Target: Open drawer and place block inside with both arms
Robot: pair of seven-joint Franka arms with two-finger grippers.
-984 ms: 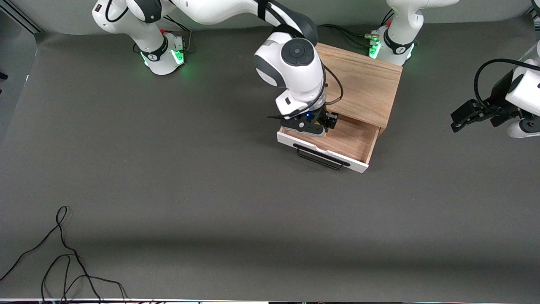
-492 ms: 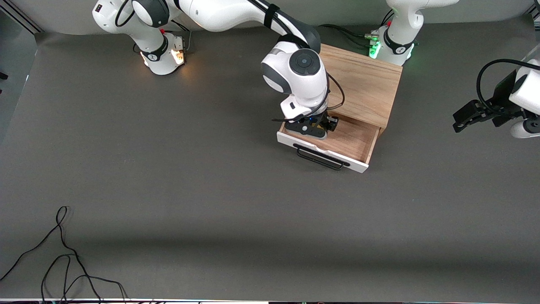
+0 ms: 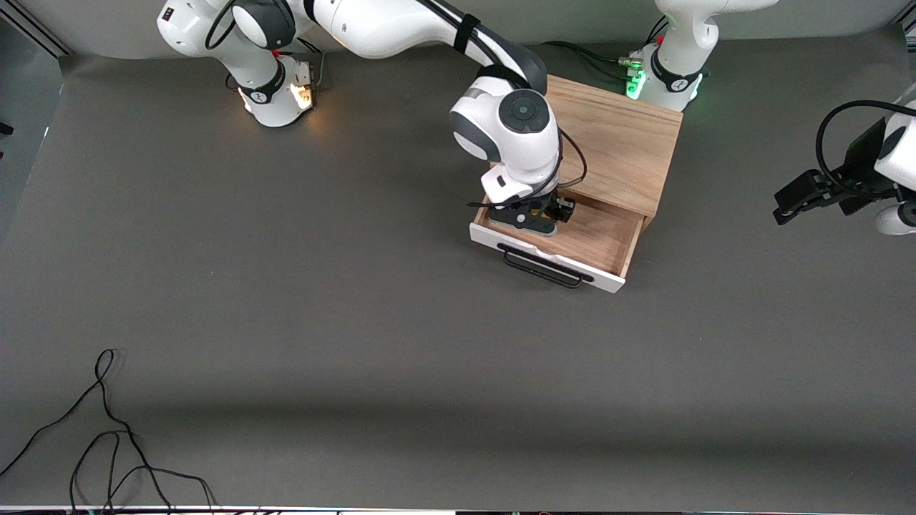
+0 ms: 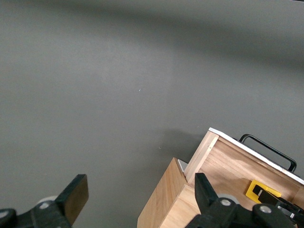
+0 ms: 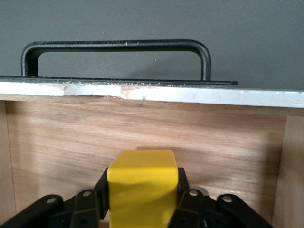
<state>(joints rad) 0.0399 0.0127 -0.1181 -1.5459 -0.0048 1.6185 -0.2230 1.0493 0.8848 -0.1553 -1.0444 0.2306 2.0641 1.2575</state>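
Covering the whole worktop point(image 3: 286, 300), a plain dark grey mat lies bare nearer the camera, with loose black cables point(image 3: 107, 443) at its near corner. The right gripper point(image 3: 533, 214) clamps the block point(image 5: 141, 187) inside the pulled-out drawer point(image 3: 608, 239). The left gripper point(image 3: 805, 194) waits spread wide over the worktop's left-arm end.

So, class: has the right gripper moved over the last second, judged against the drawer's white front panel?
Yes. The right gripper, shut on the block, has sunk lower into the drawer and shifted slightly toward the left arm's end, judged against the white front panel.
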